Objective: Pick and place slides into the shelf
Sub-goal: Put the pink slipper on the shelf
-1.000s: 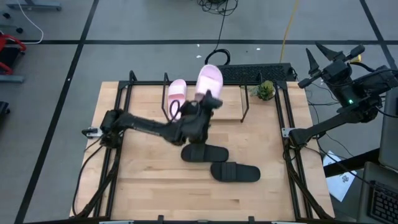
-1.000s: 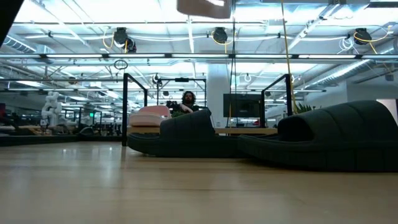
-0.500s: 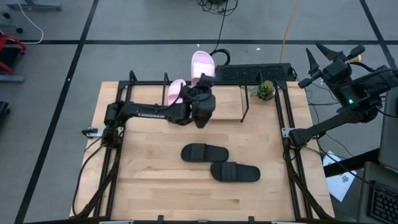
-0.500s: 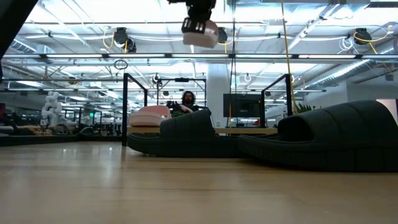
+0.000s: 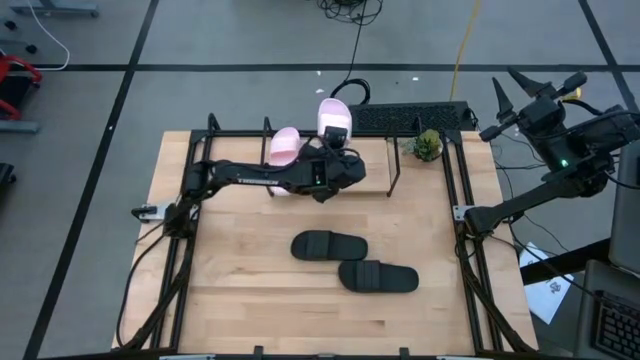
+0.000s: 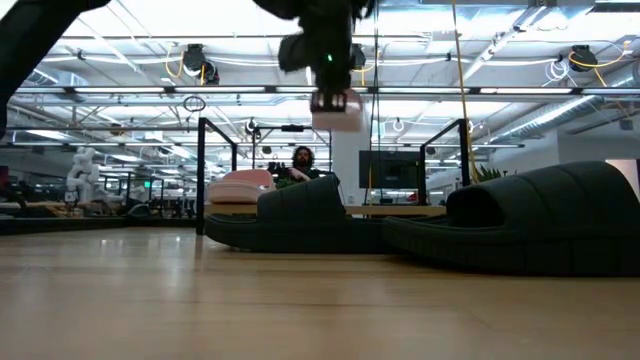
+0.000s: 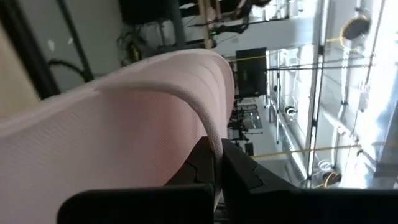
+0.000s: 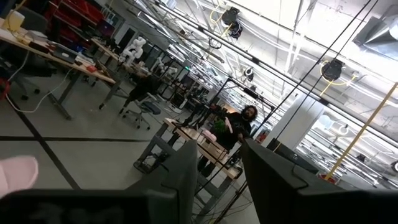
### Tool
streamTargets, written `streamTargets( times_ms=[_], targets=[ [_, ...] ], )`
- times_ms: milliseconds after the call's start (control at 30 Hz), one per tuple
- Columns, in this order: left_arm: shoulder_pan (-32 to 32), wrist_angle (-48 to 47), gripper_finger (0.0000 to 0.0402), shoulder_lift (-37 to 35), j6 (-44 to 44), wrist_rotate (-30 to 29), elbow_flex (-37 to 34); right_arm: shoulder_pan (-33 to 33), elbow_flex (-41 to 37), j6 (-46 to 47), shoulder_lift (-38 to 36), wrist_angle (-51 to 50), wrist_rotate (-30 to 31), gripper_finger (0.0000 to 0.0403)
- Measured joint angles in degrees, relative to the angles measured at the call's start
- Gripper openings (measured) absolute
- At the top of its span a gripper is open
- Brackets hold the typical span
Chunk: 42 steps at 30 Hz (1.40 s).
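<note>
My left gripper (image 5: 336,143) is shut on a pale pink slide (image 5: 333,115), held in the air over the far side of the shelf (image 5: 392,170). In the low view the slide (image 6: 336,108) hangs under the gripper (image 6: 330,85). The second pink slide (image 5: 284,146) lies on the shelf's wood board. Two black slides (image 5: 328,245) (image 5: 378,277) lie sole down on the table in front of the shelf. My right gripper (image 5: 512,92) is open and empty, raised beyond the table's right edge. My left gripper pinches a thin curved edge of the pink slide (image 7: 214,134) between its two fingers. The slide is lifted clear of the shelf and table, and in the low view it hangs below the gripper. The wrist view is too close to tell which part that edge belongs to.
A small green plant (image 5: 427,146) stands at the shelf's right end. A black textured panel lies behind the shelf. Black frame rails (image 5: 470,250) run along the table's left and right edges. A person is in the room beyond the table (image 6: 300,160).
My left gripper has carried the pink slide a little farther toward the far edge and down. In the low view the slide has come lower in the picture. The gripper has stayed shut on it.
</note>
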Motion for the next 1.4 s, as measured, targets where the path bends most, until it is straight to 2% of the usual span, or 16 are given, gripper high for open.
streamTargets(
  times_ms=[167, 367, 433, 567, 933, 1400],
  targets=[
    [1.67, -7.97, 0.0000, 0.79, -7.32, 5.35, -0.06, 0.00, 0.00, -1.18, -0.02, 0.03, 2.05, 0.0118],
    [2.18, -20.44, 0.0000, 0.12, -17.21, 8.81, 0.00, 0.00, 0.00, -1.18, -0.22, 0.20, 2.11, 0.0118],
    [2.47, -21.70, 0.0000, 0.10, -17.63, 10.88, 0.00, 0.00, 0.00, -1.18, -0.22, 0.18, 2.11, 0.0118],
    [3.47, -22.84, 0.0000, 0.08, -17.75, 11.32, 0.01, 0.00, 0.00, -1.18, -0.24, 0.18, 2.11, 0.0118],
    [5.46, -32.80, 0.0000, 0.01, -18.59, 17.39, 0.02, 0.00, 0.00, -1.16, -0.22, 0.16, 2.42, 0.0118],
    [6.52, -36.23, 0.0000, 0.02, -19.14, 18.43, 0.02, 0.00, 0.00, -1.16, -0.22, 0.17, 2.40, 0.0118]
  ],
)
